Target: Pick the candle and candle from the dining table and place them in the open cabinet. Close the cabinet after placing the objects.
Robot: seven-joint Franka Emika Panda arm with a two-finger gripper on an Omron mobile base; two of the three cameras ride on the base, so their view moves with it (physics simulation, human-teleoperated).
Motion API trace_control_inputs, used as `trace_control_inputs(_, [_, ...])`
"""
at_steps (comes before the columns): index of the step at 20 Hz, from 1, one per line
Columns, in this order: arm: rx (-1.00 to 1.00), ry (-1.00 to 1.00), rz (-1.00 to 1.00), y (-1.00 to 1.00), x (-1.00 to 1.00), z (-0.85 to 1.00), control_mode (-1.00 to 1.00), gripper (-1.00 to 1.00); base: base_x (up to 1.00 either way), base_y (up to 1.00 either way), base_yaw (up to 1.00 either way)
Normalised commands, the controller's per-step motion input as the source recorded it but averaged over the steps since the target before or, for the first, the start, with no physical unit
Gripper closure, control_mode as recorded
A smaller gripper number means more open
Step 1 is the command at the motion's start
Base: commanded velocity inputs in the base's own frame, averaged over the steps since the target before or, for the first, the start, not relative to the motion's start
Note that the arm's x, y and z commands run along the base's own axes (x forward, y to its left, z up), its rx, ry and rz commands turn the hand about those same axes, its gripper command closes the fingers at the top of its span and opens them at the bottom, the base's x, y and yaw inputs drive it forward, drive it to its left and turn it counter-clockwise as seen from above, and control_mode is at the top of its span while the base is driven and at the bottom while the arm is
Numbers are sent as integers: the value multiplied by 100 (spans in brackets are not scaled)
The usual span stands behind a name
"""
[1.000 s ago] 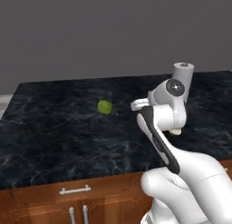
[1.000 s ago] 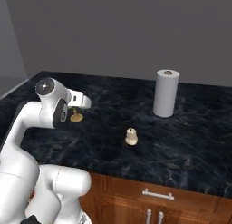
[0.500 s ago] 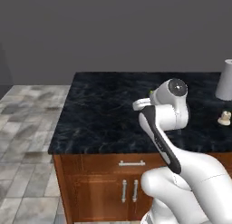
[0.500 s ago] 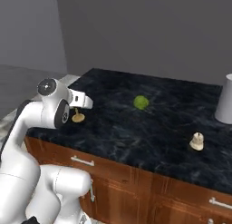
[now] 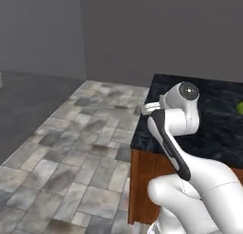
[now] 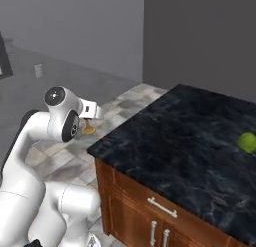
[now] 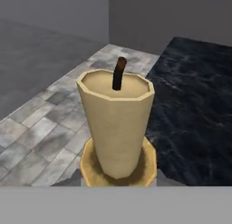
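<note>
Left base view, from the left: grey tiled floor spreading below a plain grey wall. Then the gripper, small past the arm's dark-capped joint, hanging off the corner of the dining table. Black veined marble on top there, reddish-brown wood below. At the far right edge, a sliver of the green ball resting on the marble.

Right base view, from the left: a small pale wall plate low on the grey wall, too small to read. Next, the white hand reaching out over the tiles, with a round gold base just below it, clear of the floor and beside the table's near corner, not touching the top. Further right, a silver drawer handle on the wooden front, and the ball lying well apart from the hand near the right edge.

Hand view: close up and upright, the candle, a pale faceted taper with a dark wick, seated on its gold dish. Floor tiles to its left, table corner to its right. Fingertips hidden behind the dish; claw pinching the candle from below, carried in the air.
</note>
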Motion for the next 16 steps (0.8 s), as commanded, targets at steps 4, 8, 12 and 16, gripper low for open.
trace_control_inputs(4, [0,0,0,0,0,0,100,100,-6,85,51])
trace_control_inputs(8, [0,0,0,0,0,0,100,100,-7,87,51])
trace_control_inputs(12, [0,0,0,0,0,0,100,100,-1,86,49])
trace_control_inputs(16, [0,0,0,0,0,0,100,100,-9,66,52])
